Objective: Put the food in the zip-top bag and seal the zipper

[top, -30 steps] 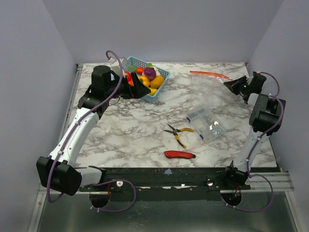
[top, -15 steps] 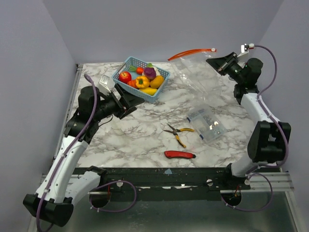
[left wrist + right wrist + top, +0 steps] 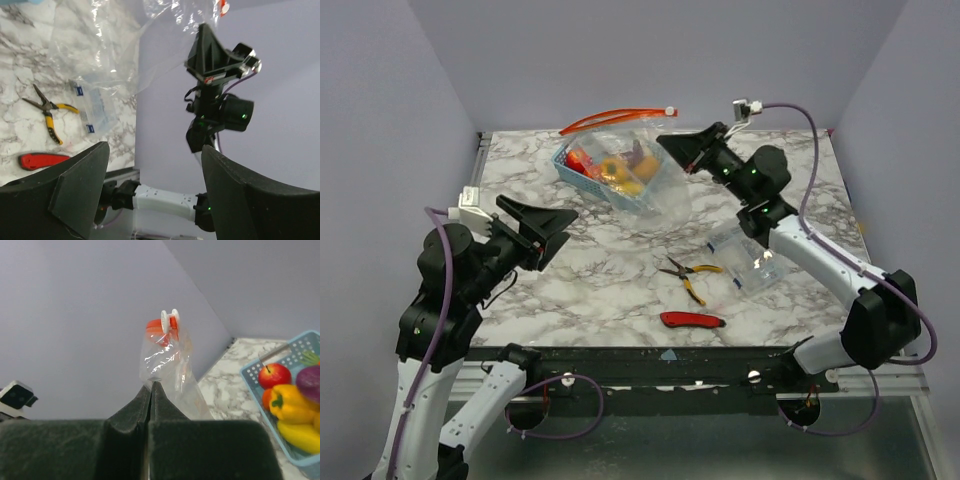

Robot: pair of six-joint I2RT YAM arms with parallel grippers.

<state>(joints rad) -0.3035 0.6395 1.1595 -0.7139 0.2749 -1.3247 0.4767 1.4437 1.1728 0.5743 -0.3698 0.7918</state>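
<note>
Top external view: the right gripper [image 3: 672, 146] held the zip-top bag [image 3: 645, 185] in the air above the far-left part of the table [image 3: 620, 285]. The zipper [image 3: 610, 119] ran along the bag's upper edge, and the film hung down in front of the light blue basket [image 3: 563, 161]. The food [image 3: 612, 172] lay in that basket, visible through the plastic and none of it yet bagged. The left gripper [image 3: 542, 224] hovered near the bag with its fingers spread and nothing between them.

Right wrist view: the right gripper [image 3: 150, 390] had its jaws pressed together on a fold of the zip-top bag [image 3: 167, 365], below the zipper [image 3: 161, 328] and its white slider [image 3: 170, 317]. The food [image 3: 285, 400] sat in the basket [image 3: 248, 374] beyond.

Left wrist view: the left gripper [image 3: 154, 150] showed a wide, empty gap.

Whether the mouth was open could not be told. The step in hand was probably presenting the bag for opening. To do it well, the free gripper should take the opposite lip just under the strip, clear of the slider, and draw it away gently. The thin film could slip or bunch. The bag should also be moved off the basket so the fruit can be reached.
</note>
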